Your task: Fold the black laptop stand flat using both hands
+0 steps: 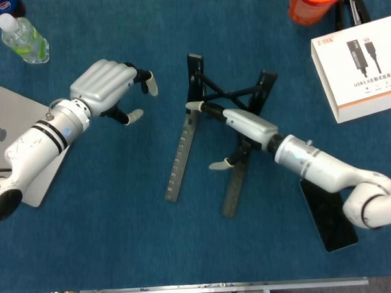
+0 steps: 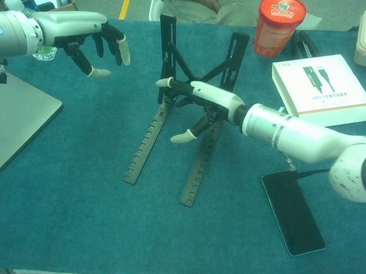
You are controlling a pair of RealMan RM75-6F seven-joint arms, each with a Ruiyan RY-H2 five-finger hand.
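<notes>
Nearest to us on the blue worktop [image 2: 71, 229], a dark phone [image 2: 292, 212] lies flat at the right, partly under our right forearm in the head view. Past it, the black laptop stand [image 1: 182, 157] sits mid-worktop with its two notched rails lying on the surface and its crossed struts raised at the far end, so it is not yet folded flat. Our right hand [image 2: 200, 104] reaches in between the rails, fingers spread and grasping nothing; one fingertip [image 1: 192, 106] is at the left upright, though we cannot tell if it touches. At the left edge lies a silver laptop [image 2: 10, 123]. Our left hand [image 1: 105, 89] hovers well left of the stand, fingers loosely curled downward and apart, holding nothing. Further back at the right, a white box [image 2: 323, 83] rests flat, with an orange-red cup [image 2: 280, 25] beyond it. A clear bottle [image 1: 23, 38] stands in the far left corner.
</notes>
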